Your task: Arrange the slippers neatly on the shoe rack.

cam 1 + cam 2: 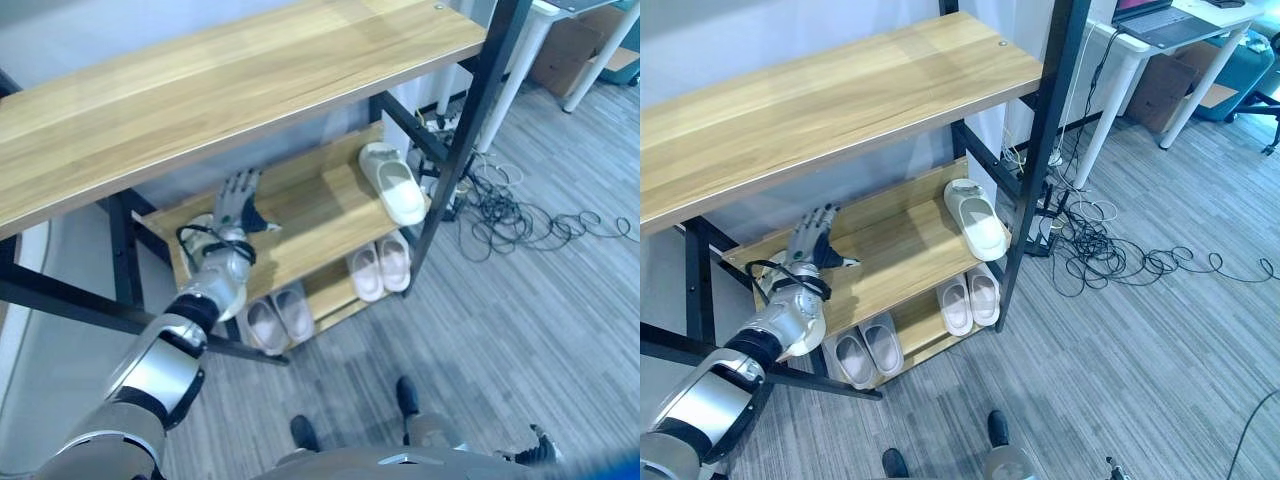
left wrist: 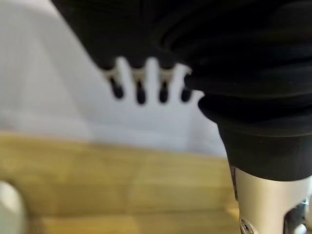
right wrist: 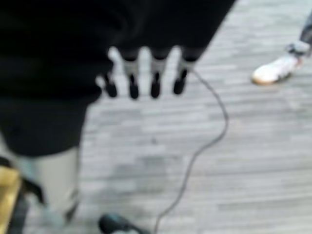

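Note:
The shoe rack has a wooden top board [image 1: 220, 80], a middle shelf [image 1: 320, 215] and a low shelf. A white slipper lies at the right end of the middle shelf. On the low shelf a white pair [image 1: 380, 265] sits at the right and a greyish pair [image 1: 278, 318] at the left. My left hand [image 1: 238, 200] rests over the left part of the middle shelf, fingers [image 2: 140, 90] straight and holding nothing. A pale rounded thing [image 2: 9, 207] lies on the shelf beside it. My right hand [image 3: 141, 73] hangs open over the floor.
Black rack posts [image 1: 470, 130] frame the shelves. A tangle of cables [image 1: 520, 220] lies on the grey floor right of the rack. White table legs [image 1: 520, 60] and a cardboard box [image 1: 575, 45] stand behind. A person's white shoe [image 3: 275, 70] is on the floor.

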Motion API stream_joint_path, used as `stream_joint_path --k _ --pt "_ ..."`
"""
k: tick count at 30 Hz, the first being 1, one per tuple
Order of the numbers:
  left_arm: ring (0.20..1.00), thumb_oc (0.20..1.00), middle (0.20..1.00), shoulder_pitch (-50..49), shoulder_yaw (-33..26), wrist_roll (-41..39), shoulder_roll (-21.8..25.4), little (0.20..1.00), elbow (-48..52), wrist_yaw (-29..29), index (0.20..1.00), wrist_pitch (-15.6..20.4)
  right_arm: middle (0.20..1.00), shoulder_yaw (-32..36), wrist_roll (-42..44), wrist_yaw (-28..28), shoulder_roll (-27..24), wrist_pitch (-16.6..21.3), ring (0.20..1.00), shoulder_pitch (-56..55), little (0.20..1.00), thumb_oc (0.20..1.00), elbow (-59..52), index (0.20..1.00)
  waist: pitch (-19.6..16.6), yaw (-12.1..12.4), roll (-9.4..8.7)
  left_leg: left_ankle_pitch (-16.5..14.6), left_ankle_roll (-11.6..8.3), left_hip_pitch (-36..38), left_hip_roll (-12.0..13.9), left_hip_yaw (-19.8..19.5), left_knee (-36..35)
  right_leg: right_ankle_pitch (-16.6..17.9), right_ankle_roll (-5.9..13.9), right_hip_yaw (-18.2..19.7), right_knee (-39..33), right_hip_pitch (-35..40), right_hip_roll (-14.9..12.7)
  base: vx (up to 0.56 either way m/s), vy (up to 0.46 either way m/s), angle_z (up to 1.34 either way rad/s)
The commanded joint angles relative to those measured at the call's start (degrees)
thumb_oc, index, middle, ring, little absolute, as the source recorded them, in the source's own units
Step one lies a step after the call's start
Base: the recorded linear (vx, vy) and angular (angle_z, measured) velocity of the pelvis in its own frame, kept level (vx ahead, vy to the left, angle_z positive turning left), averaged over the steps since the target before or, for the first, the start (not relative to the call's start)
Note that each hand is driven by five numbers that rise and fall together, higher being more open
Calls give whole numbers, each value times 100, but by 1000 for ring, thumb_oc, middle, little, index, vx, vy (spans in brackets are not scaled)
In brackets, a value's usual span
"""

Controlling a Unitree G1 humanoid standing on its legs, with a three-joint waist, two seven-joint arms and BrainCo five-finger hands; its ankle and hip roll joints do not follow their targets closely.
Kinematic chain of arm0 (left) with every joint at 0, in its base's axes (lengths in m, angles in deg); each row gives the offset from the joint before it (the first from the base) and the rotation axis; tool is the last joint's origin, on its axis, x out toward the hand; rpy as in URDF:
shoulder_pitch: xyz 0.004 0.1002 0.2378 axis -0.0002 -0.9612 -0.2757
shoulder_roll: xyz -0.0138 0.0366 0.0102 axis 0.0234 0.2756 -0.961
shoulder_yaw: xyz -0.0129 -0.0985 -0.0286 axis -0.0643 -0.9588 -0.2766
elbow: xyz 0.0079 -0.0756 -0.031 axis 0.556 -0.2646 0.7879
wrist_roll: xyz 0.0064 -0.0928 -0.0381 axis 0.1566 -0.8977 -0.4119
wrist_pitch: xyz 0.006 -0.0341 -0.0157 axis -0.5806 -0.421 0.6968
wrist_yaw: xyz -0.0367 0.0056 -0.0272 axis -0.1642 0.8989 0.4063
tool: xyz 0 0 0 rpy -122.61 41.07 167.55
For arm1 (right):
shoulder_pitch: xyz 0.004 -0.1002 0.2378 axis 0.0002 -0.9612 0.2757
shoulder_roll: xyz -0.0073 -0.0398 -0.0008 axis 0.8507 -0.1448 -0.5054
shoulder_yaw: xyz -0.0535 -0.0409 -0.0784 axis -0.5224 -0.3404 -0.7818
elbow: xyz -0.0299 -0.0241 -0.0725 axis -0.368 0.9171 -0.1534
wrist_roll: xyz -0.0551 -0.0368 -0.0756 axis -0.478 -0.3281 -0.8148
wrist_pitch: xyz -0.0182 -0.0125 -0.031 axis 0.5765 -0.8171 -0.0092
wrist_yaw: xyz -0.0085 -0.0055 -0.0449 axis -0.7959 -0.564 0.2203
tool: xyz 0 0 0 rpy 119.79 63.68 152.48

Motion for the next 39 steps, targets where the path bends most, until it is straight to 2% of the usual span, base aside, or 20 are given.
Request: stream_joint_path --k 1,6,11,13,23,26,39 --pt "1000 1000 1000 1052 -71 -43 227 1000 -497 -305 1000 -38 1000 312 319 99 -121 116 1000 539 1000 1000 164 1000 191 -5 406 418 -321 56 325 58 78 -653 450 -35 381 -138 -198 0 0 0" --pt "1000 1000 1000 999 -223 -213 256 1000 -468 -300 1000 -3 1000 381 465 106 -116 148 1000 545 1000 1000 35 1000 207 -13 421 410 -314 5 317 65 78 -658 449 -29 423 -208 -201 0 0 0" --pt "1000 1000 1000 642 -301 -28 337 1000 -506 -134 1000 -66 1000 305 334 48 -10 147 1000 405 1000 1000 8 1000 170 2 410 405 -313 111 327 100 78 -698 413 -31 437 -111 -184 24 5 -1" --pt "1000 1000 1000 593 -247 227 381 1000 -613 -165 1000 -220 1000 372 410 -11 27 145 1000 369 1000 1000 70 1000 154 5 397 378 -313 169 329 68 78 -727 417 -63 432 -19 -186 52 5 1" --pt "1000 1000 1000 898 -81 393 609 1000 -1279 -161 1000 -407 1000 295 533 -117 -37 212 1000 400 1000 1000 -69 1000 149 -6 401 251 -288 202 285 60 78 -728 440 -82 482 -21 -221 0 0 0" --pt "1000 1000 1000 979 -6 607 667 1000 -1339 -187 1000 -580 1000 249 541 -163 -33 222 1000 401 1000 1000 -150 1000 135 12 395 269 -291 217 299 44 78 -746 441 -87 496 9 -210 12 -3 0" --pt "1000 1000 1000 1006 124 720 604 1000 -1412 -4 1000 -611 1000 200 578 -256 -25 223 1000 354 1000 1000 -358 1000 150 32 337 225 -273 166 313 40 78 -754 441 -102 482 -22 -183 0 0 0"
